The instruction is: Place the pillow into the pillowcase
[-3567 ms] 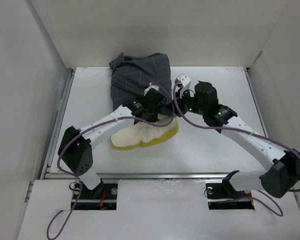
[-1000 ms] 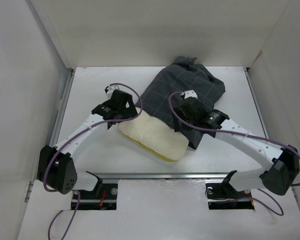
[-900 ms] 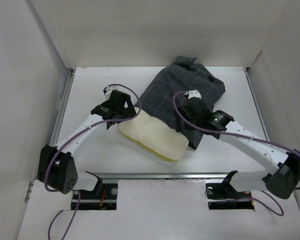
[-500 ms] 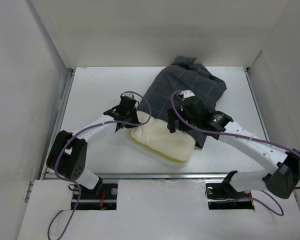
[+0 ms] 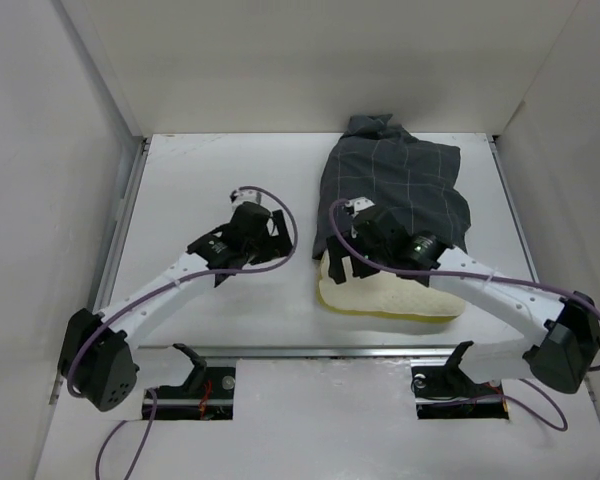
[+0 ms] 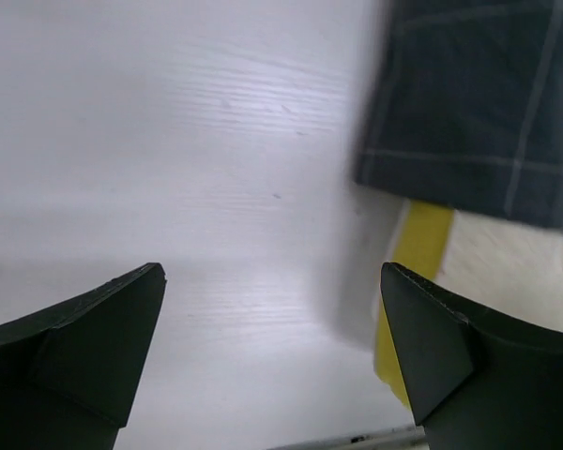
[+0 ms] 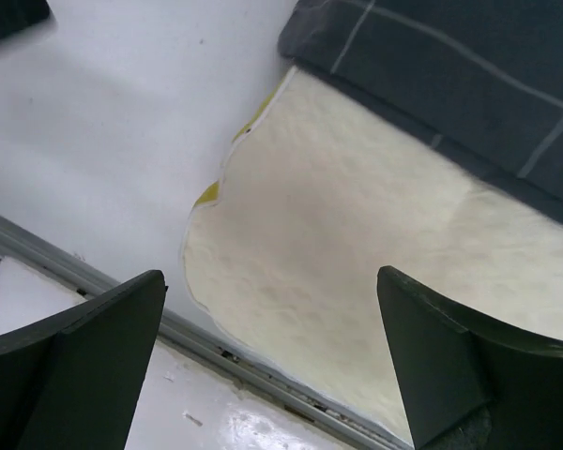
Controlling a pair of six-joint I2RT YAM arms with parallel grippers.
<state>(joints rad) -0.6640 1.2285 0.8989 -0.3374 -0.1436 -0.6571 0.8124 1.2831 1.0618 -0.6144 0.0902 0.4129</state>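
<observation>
A large, soft cream pillow (image 5: 385, 297) with a brighter yellow edge lies right of centre in the overhead view on the smooth white tabletop (image 5: 200, 170). Its far end is tucked into a limp, wrinkled charcoal-grey fabric pillowcase (image 5: 395, 185) crossed by a thin light grid check. The dimpled near end sticks out bare toward the lower edge of the frame, close to the tabletop's front rim. The sack's open hem lies straight across the pillow.

The right arm's pincer (image 7: 272, 278) hangs over the exposed cream part, its two dark wedge-shaped fingers (image 7: 94, 347) spread wide and gripping nothing. Whether they touch the padding cannot be told.

The left arm's pincer (image 6: 270, 277) sits left of the bundle at mid-frame, its fingers likewise wide apart with only bare white tabletop between them. In its wrist view the pillowcase's corner and the yellow pillow edge show at the right.
</observation>
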